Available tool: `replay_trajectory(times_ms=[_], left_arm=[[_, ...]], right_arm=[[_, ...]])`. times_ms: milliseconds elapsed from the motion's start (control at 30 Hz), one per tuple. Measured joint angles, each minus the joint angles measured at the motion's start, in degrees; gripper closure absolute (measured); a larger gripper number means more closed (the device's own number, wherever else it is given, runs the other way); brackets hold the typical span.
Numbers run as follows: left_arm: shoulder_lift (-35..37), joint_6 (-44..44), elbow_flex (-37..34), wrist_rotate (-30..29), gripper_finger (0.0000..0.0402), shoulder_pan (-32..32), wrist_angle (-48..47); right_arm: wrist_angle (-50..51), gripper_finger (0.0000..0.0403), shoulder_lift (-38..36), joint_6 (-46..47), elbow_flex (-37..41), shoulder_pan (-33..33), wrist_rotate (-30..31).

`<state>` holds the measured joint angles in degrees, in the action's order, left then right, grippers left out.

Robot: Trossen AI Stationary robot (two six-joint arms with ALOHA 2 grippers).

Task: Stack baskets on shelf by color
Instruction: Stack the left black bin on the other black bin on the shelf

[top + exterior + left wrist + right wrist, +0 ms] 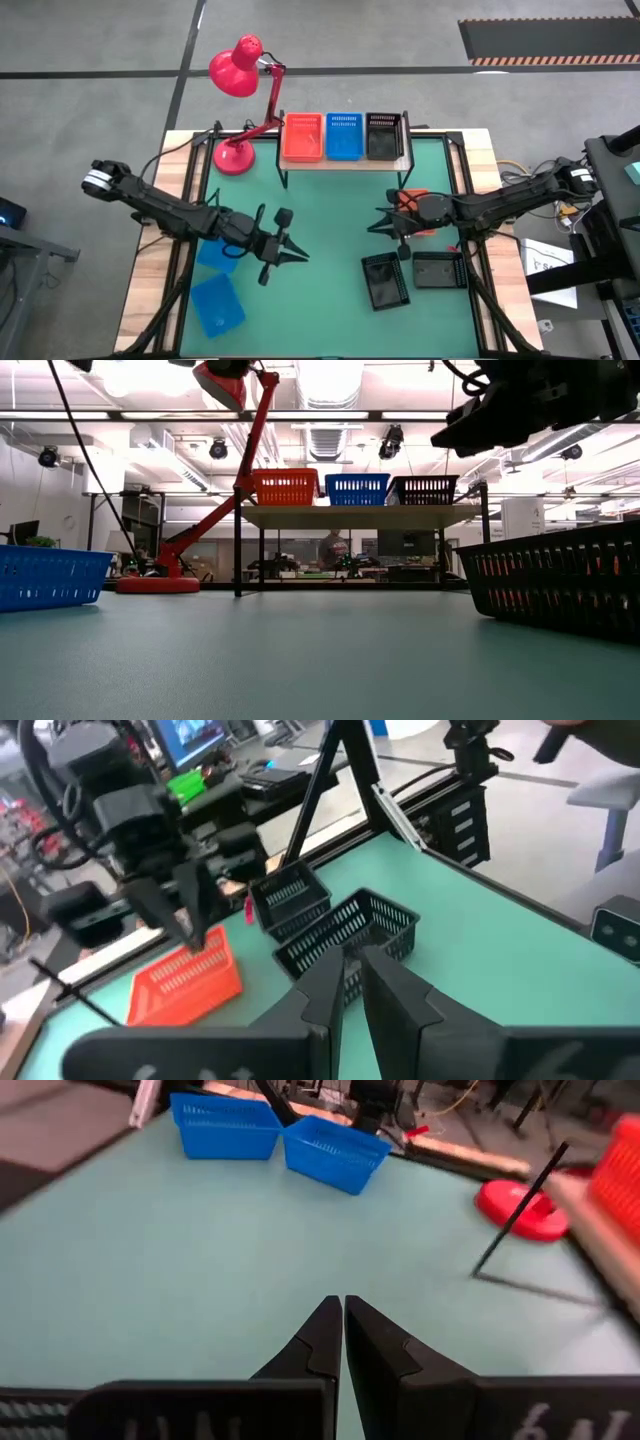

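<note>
Three baskets are sitting in a row on the shelf (345,163) at the far side of the green table (320,215): an orange-red basket (301,137) on the left, a blue basket (343,136) in the middle and a black basket (383,135) on the right. A red desk lamp (240,105) is standing just left of the shelf.

Down on the table, the left gripper (290,252) is hanging over the near left-centre, its fingers pressed together and holding nothing. Two more blue baskets are lying to its left, one (214,250) partly tucked under the arm, the other (217,305) nearer the front edge, both well apart from the fingertips.

Over on the right, the right gripper (385,225) is hovering above open table, its fingers likewise closed tight on nothing. Two black baskets, one (384,281) tilted and one (438,269) beside it, are lying just nearer than it. Another orange-red basket (417,207) is showing only in scraps from above, mostly hidden beneath the right arm; the left wrist view is showing it (187,982) lying flat under that arm.

From table height only the left gripper is cut off at the top edge.
</note>
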<state>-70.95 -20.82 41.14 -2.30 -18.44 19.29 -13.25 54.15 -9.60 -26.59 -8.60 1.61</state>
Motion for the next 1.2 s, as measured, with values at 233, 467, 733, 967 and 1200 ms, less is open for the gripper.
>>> replay_trajectory(times_ms=[233,467,733,967,1200], left_arm=[[7.47,0.54,-1.62,-0.07,0.0378,0.05,-6.63],[14.91,-2.06,-9.15,-3.13,0.0378,0.05,-2.90],[19.48,-2.01,-15.22,-10.13,0.0378,0.07,5.05],[20.24,-1.91,-17.83,-10.10,0.0378,0.05,7.36],[19.55,-0.48,-17.81,-10.09,0.0378,0.05,8.77]], right_arm=[[0.26,0.0394,0.84,8.88,0.02,-1.42,-7.70],[0.85,0.0394,1.52,13.15,-3.68,-5.41,-4.63],[12.47,0.0394,5.62,18.72,-12.07,-8.45,1.33],[29.51,0.0394,11.55,21.92,-20.49,-10.86,1.46],[38.43,0.0394,19.31,23.52,-28.15,-18.17,5.43]])
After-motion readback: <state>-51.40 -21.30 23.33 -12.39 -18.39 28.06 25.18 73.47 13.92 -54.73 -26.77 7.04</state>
